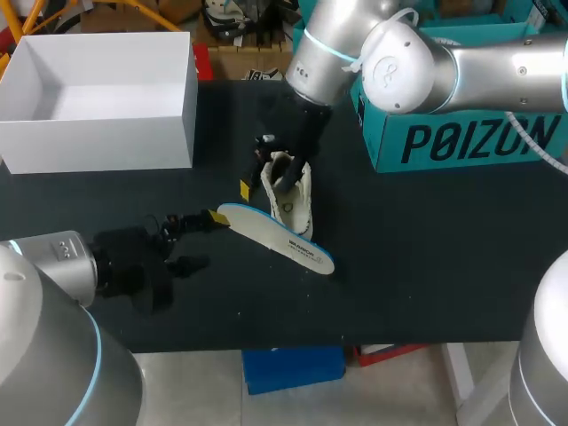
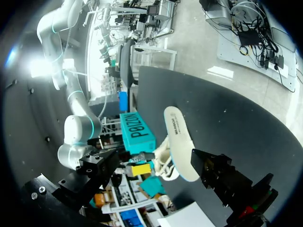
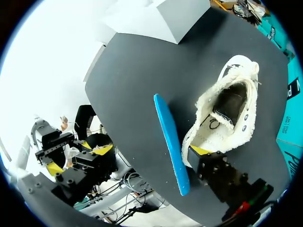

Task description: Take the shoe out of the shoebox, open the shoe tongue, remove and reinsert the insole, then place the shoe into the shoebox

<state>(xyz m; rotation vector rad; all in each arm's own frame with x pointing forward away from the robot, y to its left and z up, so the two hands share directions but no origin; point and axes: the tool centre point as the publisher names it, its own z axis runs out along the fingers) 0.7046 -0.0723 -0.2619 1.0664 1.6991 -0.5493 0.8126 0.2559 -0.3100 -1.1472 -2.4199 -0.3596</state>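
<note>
Possibly the insole [image 1: 275, 235] slips when the left gripper [image 1: 207, 240], spread wide, pushes its end; the right gripper [image 1: 266, 185], also wide, only leans on the shoe [image 1: 295, 206].

Insole stands tilted on its long edge on the dark table, one end clear of the open left gripper

The insole [image 2: 179, 142], white on top with a blue rim, stretches across the table [image 2: 236, 118] away from the left gripper [image 2: 151, 164]. The gripper's black fingers [image 2: 215, 172] stand wide apart, and neither of them meets the insole's near end. Close against the insole's other long side sits the cream shoe [image 2: 162, 156], with a yellow fingertip [image 2: 138, 169] of the right arm [image 2: 75, 135] just beside it. Beyond the insole on that same side stands a teal box [image 2: 137, 132]. The silver arm rises behind the box, its gripper near the insole.
</note>
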